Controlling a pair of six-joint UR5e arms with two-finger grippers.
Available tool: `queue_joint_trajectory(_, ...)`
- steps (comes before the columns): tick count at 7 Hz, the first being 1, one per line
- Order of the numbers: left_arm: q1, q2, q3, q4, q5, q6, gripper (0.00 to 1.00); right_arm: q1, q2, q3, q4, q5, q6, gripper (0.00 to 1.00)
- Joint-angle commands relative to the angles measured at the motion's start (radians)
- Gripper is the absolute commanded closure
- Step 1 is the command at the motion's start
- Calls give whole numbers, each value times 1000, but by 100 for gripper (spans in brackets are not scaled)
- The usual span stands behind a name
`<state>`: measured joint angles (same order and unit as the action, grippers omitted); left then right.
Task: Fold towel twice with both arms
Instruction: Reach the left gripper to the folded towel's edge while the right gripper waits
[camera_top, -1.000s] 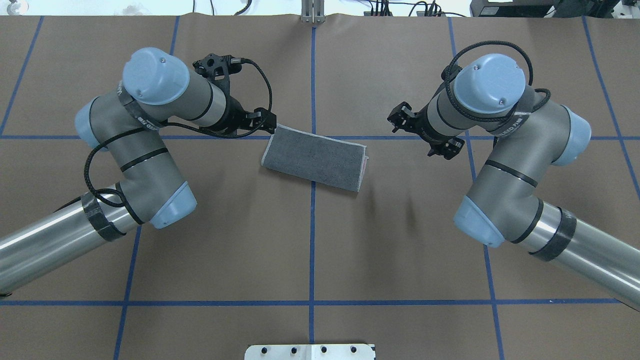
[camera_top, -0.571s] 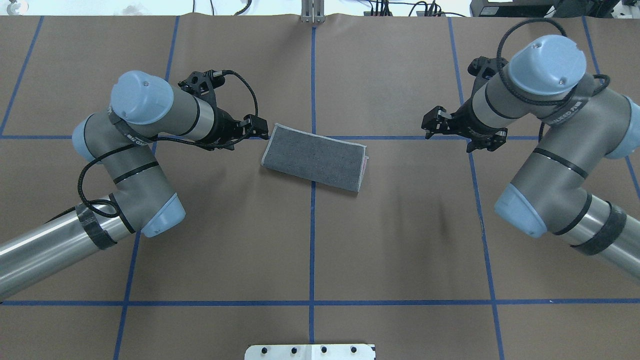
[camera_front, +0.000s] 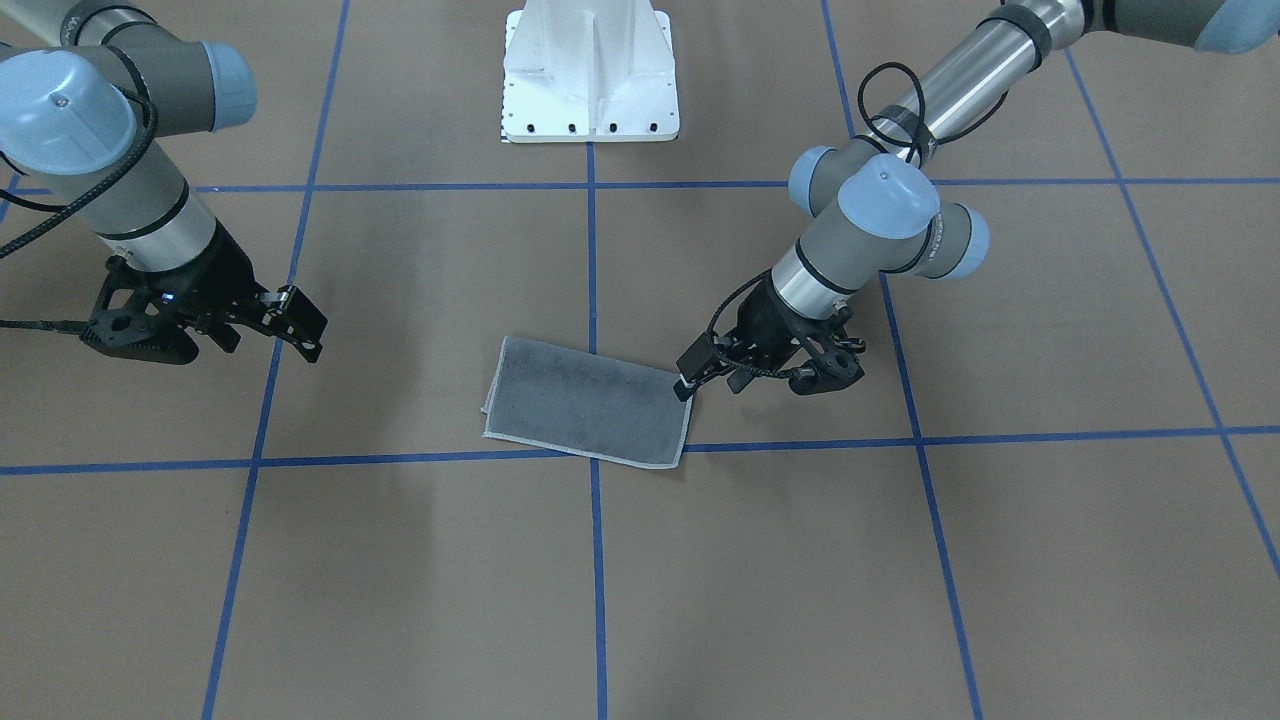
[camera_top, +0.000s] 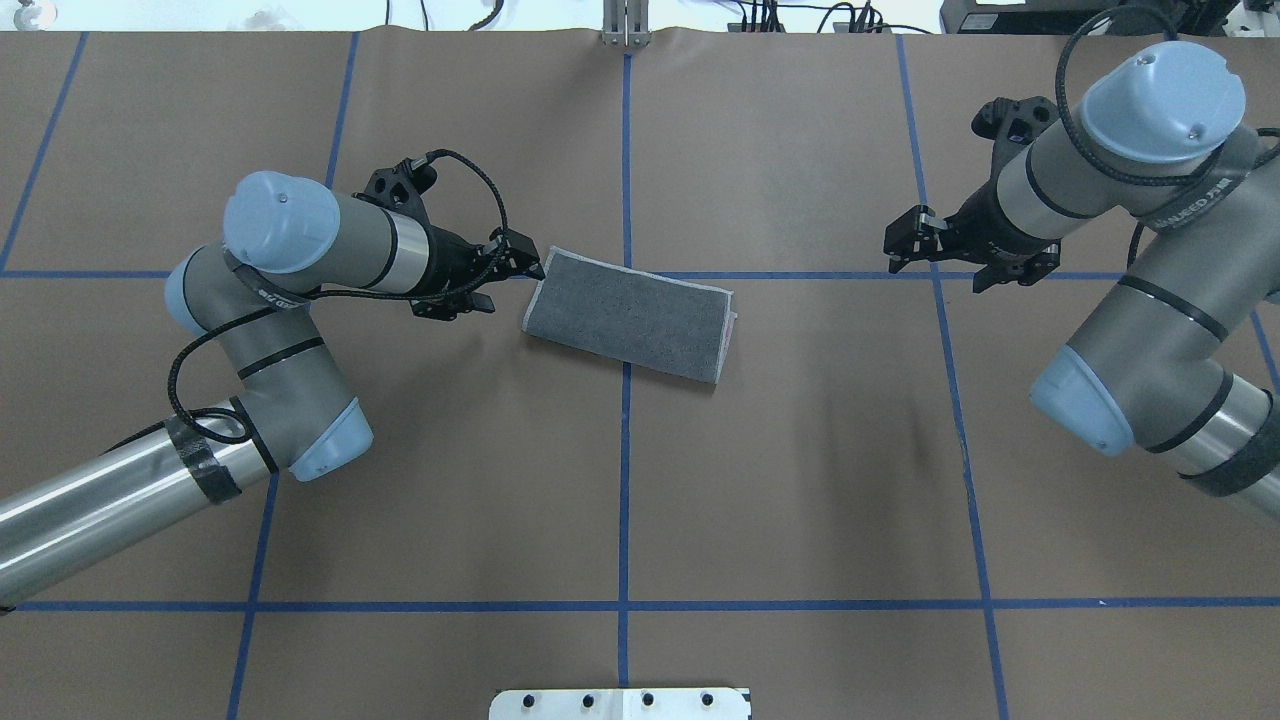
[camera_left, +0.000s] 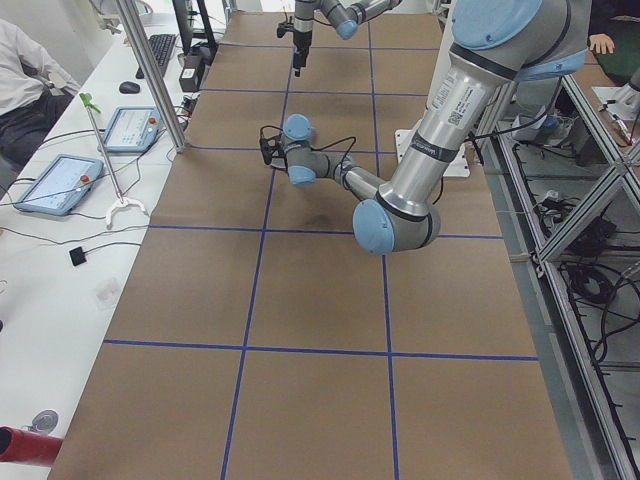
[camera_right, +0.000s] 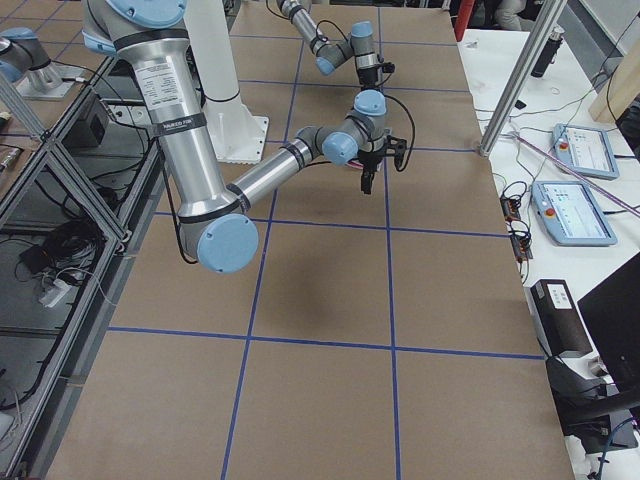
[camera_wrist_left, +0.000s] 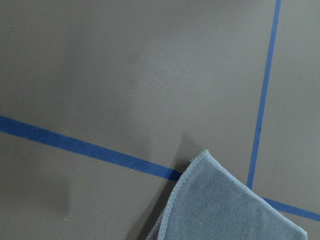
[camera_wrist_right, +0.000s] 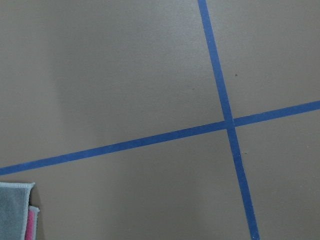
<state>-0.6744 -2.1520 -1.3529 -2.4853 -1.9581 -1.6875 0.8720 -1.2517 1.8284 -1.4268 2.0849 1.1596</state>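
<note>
Front view: the half-folded towel (camera_front: 588, 412) lies mid-frame on the tabletop (camera_front: 400, 560), with the left fingers (camera_front: 686, 384) at its right corner. They are open, not pinching. Overhead: the right fingers (camera_top: 900, 245), spread and empty, have backed off right. One fold seems left.

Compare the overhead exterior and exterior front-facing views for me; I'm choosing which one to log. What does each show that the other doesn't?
Only overhead: a pink sliver at one end of the folded dark grey terry towel, and cables beyond the table. Only front-facing: the white pedestal's upright column. Both: the towel, blue tape grid, black two-finger left claw and right claw.
</note>
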Motion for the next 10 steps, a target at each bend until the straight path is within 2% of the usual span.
queue_joint_trajectory(1, 12, 0, 1, -1, 1, -24, 27, 1, -2, 0, 0, 1, -1, 0)
queue_joint_trajectory(6, 41, -11, 37, 0, 1, -66, 27, 1, -3, 2, 2, 1, 2, 0)
queue_joint_trajectory(8, 53, -28, 58, -1, 1, -63, 38, 1, -2, 2, 2, 1, 3, 0)
queue_joint_trajectory(10, 56, -29, 60, -1, 1, -63, 38, 1, 0, 3, 2, 0, 11, 0)
